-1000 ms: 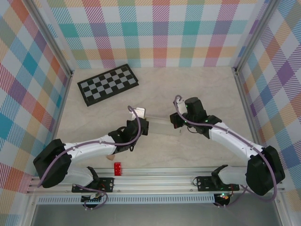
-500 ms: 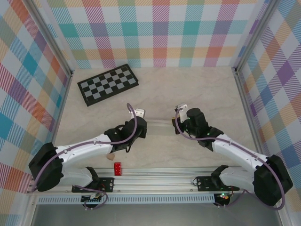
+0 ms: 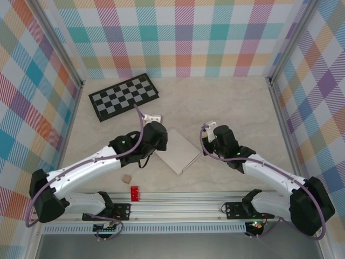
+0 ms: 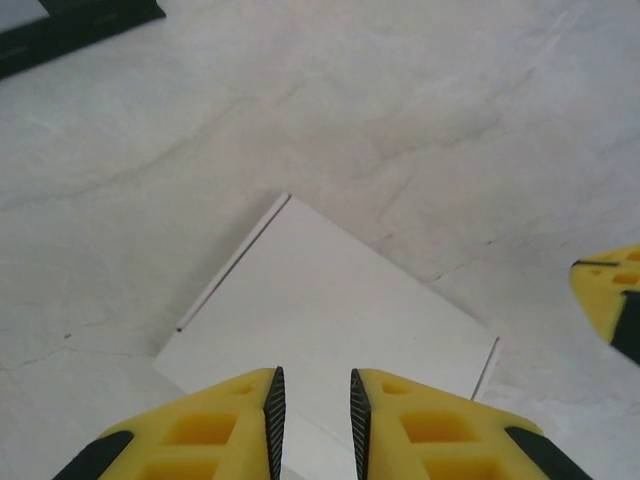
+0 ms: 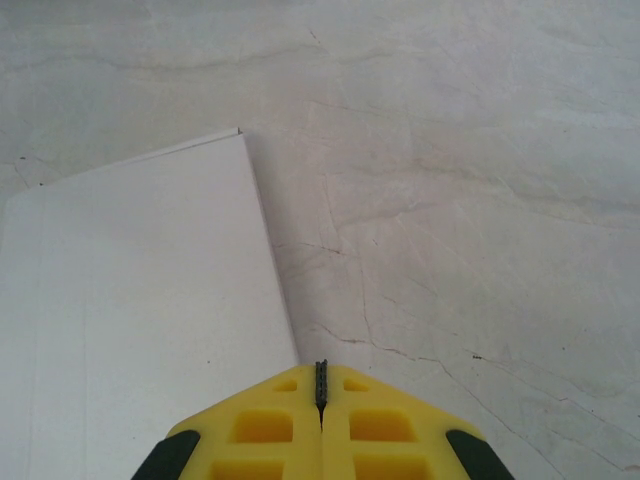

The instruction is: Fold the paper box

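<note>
In the left wrist view, the left gripper hid the near edge of the paper box, and the frame cut off the checkerboard. In the top view, the small tan object was too small to identify.

White arms, purple cables, yellow fingers

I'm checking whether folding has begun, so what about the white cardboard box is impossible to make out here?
- Top view: the left arm's wrist covers the flat white cardboard box's left edge.
- Left wrist view: the left hand's yellow fingers cover the box's near edge; contact cannot be judged.
- Right wrist view: the frame's left and bottom edges cut off the box, so flaps are unseen.
- Top view: fold lines too faint to trace.
</note>
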